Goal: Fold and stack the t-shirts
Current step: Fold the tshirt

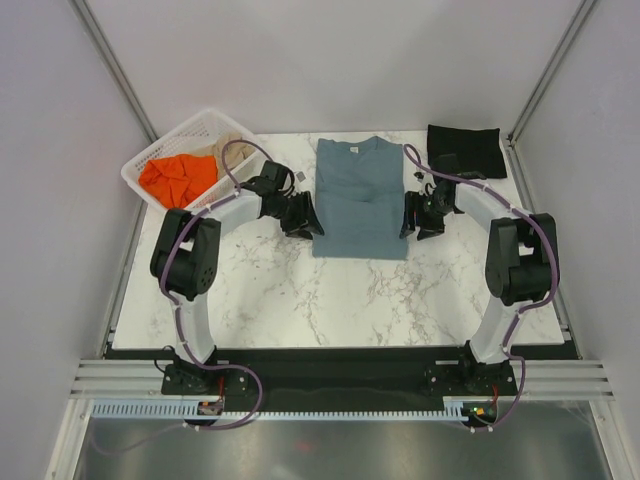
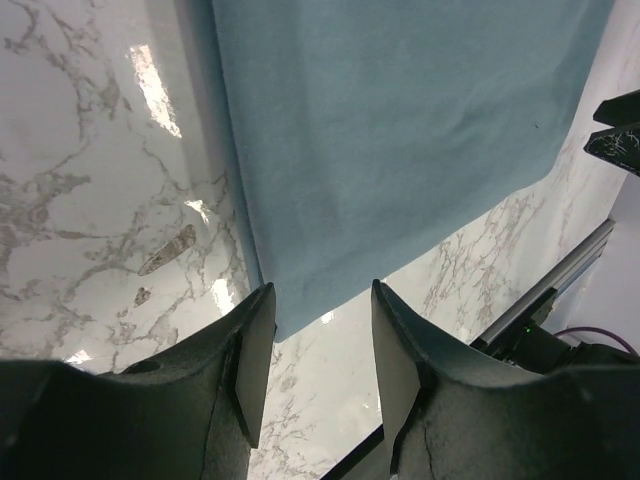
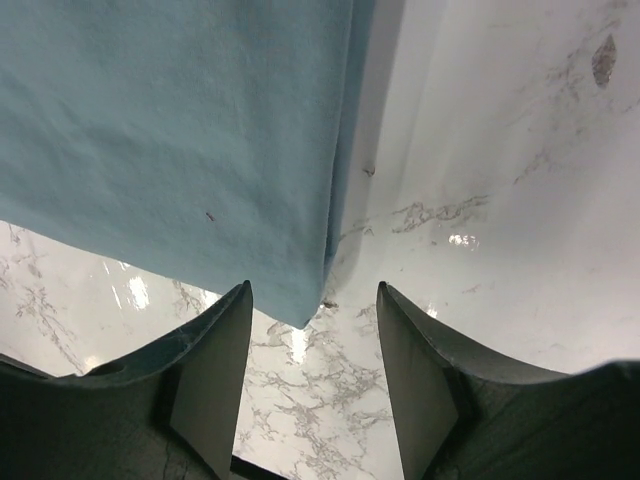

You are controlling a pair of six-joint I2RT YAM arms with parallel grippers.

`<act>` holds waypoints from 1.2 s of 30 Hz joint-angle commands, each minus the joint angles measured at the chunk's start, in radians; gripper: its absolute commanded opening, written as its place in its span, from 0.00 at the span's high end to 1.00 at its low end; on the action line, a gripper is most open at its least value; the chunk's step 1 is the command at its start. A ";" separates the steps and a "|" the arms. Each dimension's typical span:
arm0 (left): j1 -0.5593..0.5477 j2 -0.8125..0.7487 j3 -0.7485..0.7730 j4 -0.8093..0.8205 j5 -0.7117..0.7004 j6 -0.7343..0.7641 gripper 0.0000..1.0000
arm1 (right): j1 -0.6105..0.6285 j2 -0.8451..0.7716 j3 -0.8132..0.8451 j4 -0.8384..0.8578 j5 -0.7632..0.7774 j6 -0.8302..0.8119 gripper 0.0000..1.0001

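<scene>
label [image 1: 352,148] illegible (tiny), beige shirt [image 1: 208,147] half-buried

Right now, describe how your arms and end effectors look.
The left arm and right arm have white links and bulky black joints, each trailed by a thin purple cable. The left end effector and right end effector are matte black, each with two broad, tapering fingers.

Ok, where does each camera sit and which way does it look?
Top external: above and behind the left arm and right arm, looking down on them, the marble table and the blue-grey t-shirt.
Left wrist: on the left arm, looking past the open left end effector at the shirt's near left corner.
Right wrist: on the right arm, looking past the open right end effector at its near right corner.
Shared: both wrist views show the shirt's hem.
</scene>
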 commanded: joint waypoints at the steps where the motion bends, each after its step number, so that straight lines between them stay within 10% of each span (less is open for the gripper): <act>1: 0.013 -0.029 0.001 0.040 -0.026 0.047 0.50 | -0.013 0.008 -0.015 0.070 -0.069 -0.050 0.39; 36: -0.024 0.006 -0.094 0.085 -0.002 0.030 0.64 | -0.013 -0.096 -0.264 0.311 -0.117 0.093 0.67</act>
